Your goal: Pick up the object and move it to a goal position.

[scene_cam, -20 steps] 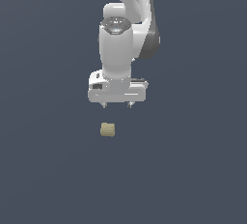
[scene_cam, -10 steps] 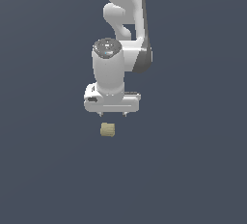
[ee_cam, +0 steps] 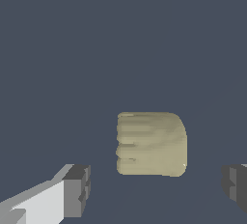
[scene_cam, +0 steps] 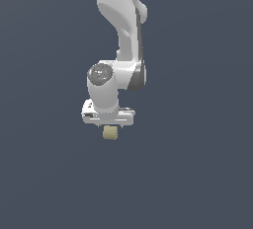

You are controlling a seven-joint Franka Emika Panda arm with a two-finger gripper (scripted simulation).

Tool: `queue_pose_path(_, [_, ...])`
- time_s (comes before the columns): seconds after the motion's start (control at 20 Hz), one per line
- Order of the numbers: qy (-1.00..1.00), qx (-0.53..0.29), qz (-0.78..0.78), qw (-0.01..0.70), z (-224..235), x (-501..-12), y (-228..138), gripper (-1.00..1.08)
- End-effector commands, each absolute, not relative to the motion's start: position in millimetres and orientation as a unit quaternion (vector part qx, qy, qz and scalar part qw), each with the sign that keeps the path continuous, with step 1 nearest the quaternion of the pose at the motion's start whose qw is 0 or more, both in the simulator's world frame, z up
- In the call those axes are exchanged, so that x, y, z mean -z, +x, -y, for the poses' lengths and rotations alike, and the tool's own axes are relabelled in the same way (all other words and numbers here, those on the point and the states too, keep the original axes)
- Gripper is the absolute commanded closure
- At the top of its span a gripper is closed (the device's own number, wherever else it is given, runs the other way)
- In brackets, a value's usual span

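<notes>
Lowered since the picture from 1.0 s ago, the gripper (scene_cam: 109, 124) now sits just above the object (scene_cam: 110, 133), whereas it then hung clearly higher with a visible gap beneath its fingers. The arm has also shifted toward the exterior view's left, and its upper links stand more nearly upright. The object lies in the same place on the floor as before.

Wrist view, nearest parts first: 2 dark grey fingertips (ee_cam: 77, 190) frame the scene, 1 at each side, with a wide gap between them. The gripper (ee_cam: 157, 187) is spread apart and grasps nothing. The object (ee_cam: 151, 144) lies in that gap, nearer to 1 fingertip than to the other and touching neither. It is a tan block with rounded corners and faint parallel ridges across its face. It is narrower than the gap between the fingertips.

Exterior view: the white gripper body hangs directly over the object, and nearly the whole tan block shows beneath it. Whether the fingers reach down beside the block cannot be told from this view. Above the gripper body stands the wrist joint (scene_cam: 101, 74) with its grey round cap, and above that the white arm (scene_cam: 123, 20) rises out of the picture. The floor (scene_cam: 197, 164) is a plain dark blue-grey surface.
</notes>
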State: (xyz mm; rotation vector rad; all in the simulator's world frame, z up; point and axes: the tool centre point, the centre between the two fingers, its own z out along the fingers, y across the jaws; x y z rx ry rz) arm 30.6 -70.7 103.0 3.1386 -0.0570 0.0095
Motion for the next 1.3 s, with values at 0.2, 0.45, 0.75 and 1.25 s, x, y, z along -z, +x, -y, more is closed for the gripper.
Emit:
queue_pose_path(0.2, [1.0, 0.0, 0.023, 0.0, 76.0, -90.6, 31.8, -0.92])
queue_pose_path(0.45, [1.0, 0.0, 0.022, 0.0, 75.6, -84.9, 31.2, -0.92])
queue_pose_path(0.75, [1.0, 0.0, 0.023, 0.0, 75.8, -54.4, 30.3, -0.92])
queue_pose_path(1.25, [1.0, 0.0, 0.023, 0.0, 75.9, -40.3, 31.7, 1.08])
